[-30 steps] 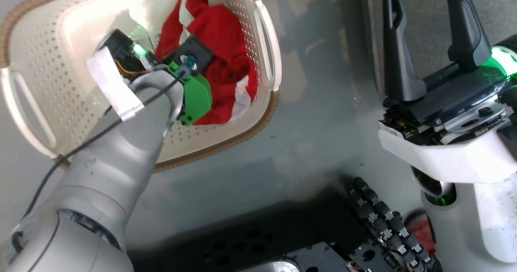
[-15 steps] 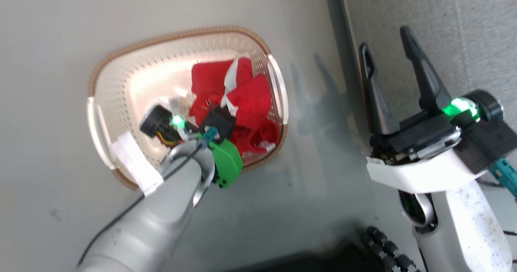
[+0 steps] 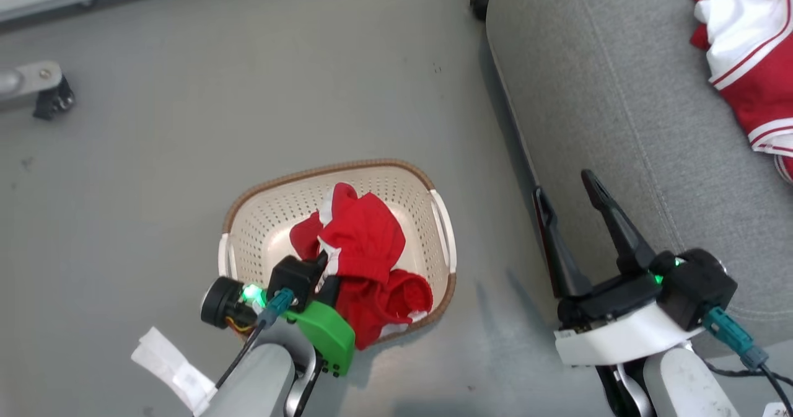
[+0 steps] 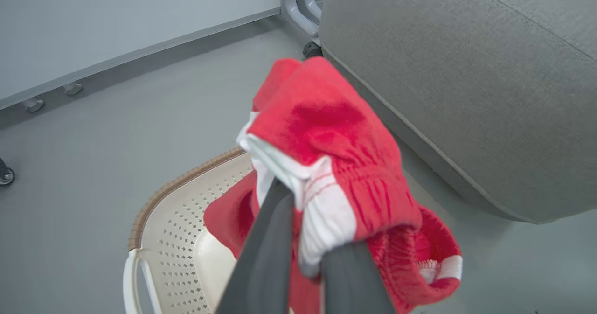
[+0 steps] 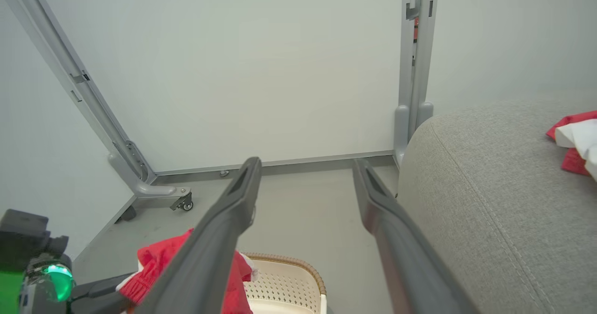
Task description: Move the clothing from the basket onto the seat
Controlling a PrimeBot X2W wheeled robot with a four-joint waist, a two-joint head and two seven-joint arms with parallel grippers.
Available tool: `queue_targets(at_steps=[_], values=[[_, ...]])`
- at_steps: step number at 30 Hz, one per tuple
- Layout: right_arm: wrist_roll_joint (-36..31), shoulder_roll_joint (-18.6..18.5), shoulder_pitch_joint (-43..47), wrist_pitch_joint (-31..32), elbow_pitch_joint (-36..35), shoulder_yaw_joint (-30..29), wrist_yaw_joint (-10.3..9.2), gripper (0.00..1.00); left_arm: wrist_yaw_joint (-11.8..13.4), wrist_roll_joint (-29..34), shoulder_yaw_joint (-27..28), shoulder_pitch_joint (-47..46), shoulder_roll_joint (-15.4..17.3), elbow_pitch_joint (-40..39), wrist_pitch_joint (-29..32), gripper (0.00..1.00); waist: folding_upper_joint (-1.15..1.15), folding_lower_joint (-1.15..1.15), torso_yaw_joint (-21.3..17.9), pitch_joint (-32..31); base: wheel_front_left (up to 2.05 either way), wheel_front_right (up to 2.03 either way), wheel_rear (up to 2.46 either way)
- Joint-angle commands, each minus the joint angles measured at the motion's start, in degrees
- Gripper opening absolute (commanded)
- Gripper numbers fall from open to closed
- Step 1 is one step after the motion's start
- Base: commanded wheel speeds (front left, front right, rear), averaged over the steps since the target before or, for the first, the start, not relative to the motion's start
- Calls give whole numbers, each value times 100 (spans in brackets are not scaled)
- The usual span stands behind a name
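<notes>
Red cloth with white trim hangs from the left gripper (image 4: 305, 225), whose two fingers are closed tight on a bunched fold of the red garment (image 4: 326, 146). It is raised above the basket (image 3: 260, 184), with its lower part drooping towards the inside and over the near rim. The basket stands on the floor (image 3: 186, 126), near the side edge of the seat (image 3: 607, 95) but apart from it. A second garment (image 3: 743, 64), red and white, already lies at the seat's far corner.

This looks like the carry step for the last piece: it is grasped and lifted but not yet over the cushion. Next, the arm would need to raise it clear of the rim, swing it across to the seat and let go there.

The right gripper (image 3: 562, 183) hovers at the seat's edge with its fingers spread wide and nothing between them.

From the head, the left fingertips are buried in the fabric. I cannot tell whether the hem touches the basket's bottom, or whether anything lies beneath it. The second garment is cut off by the frame.
</notes>
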Motion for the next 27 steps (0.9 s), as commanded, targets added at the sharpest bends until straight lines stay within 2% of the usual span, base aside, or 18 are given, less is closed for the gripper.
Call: queue_targets(at_steps=[1, 7, 13, 20, 27], values=[[56, -19, 227, -1, 56, 2, -6, 100, 2, 29, 66, 262, 30, -81, -1, 0, 0, 0, 129, -1256, 0, 0, 0], [68, -49, 801, -1, 257, 57, -6, 100, -13, 93, 379, 813, 26, -496, -2, 0, 0, 0, 73, -1980, 0, 0, 0], [108, -122, 1154, -1, 413, 219, -6, 100, -40, 210, 535, 1034, -23, -844, -2, 0, 0, 0, 33, -2344, 0, 0, 0], [179, -237, 1248, -1, 577, 458, -6, 100, -64, 341, 511, 946, -107, -1050, -2, 0, 0, 0, -22, -2495, 0, 0, 0], [295, -360, 1033, -1, 875, 951, -6, 100, -124, 429, 339, 740, -199, -1331, -1, 0, 0, 0, -70, -2403, 0, 0, 0]])
